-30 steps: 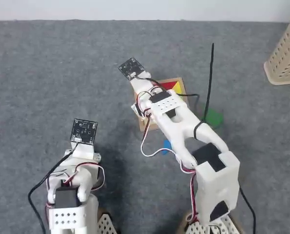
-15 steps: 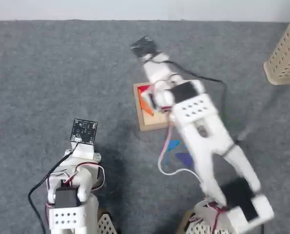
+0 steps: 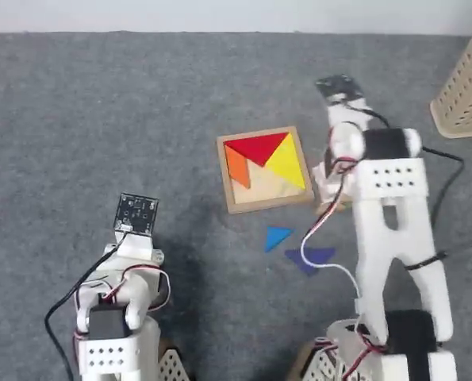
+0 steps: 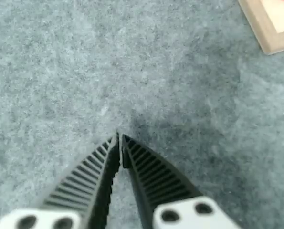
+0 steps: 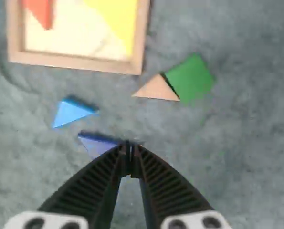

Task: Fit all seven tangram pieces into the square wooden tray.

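The square wooden tray (image 3: 234,205) lies mid-table holding a red triangle (image 3: 255,148), a yellow triangle (image 3: 288,163) and an orange piece (image 3: 236,167). A light blue triangle (image 3: 278,236) and a dark blue piece (image 3: 315,256) lie on the carpet in front of it. In the right wrist view a green square (image 5: 189,78) touches a tan triangle (image 5: 156,89) beside the tray's rim (image 5: 75,62). My right gripper (image 5: 129,150) is shut and empty, just past the dark blue piece (image 5: 96,142). My left gripper (image 4: 120,143) is shut over bare carpet, away from the tray's corner (image 4: 268,36).
A beige slotted basket (image 3: 466,87) stands at the far right edge. The right arm (image 3: 386,178) stretches along the tray's right side. The left arm (image 3: 117,309) sits folded at the lower left, with grey carpet all round.
The right arm has swung from over the tray to its right side, uncovering the tray and the blue pieces. The left arm has not moved.
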{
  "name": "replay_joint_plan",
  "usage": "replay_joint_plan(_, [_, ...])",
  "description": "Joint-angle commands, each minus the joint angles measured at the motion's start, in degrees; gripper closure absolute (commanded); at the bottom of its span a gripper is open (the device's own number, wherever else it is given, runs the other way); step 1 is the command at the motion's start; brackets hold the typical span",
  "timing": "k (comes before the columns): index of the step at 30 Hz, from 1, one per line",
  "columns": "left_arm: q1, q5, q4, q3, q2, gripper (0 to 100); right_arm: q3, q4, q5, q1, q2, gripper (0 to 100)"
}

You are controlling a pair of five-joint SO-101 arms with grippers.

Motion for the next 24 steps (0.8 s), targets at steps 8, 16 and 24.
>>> replay_joint_plan(8, [-0.2, -0.5, 0.3, -0.5, 0.0, 99, 13.0, -16.4, 1.9, -2.4, 1.9, 97.6])
replay_joint_plan(16, [-0.3, -0.5, 0.3, -0.5, 0.0, 99, 15.3, -20.5, 28.2, -4.4, 1.9, 81.6])
replay_joint_plan(24, [-0.3, -0.5, 0.3, -0.5, 0.0, 99, 19.6, -20.7, 48.6, -4.2, 2.0, 81.5])
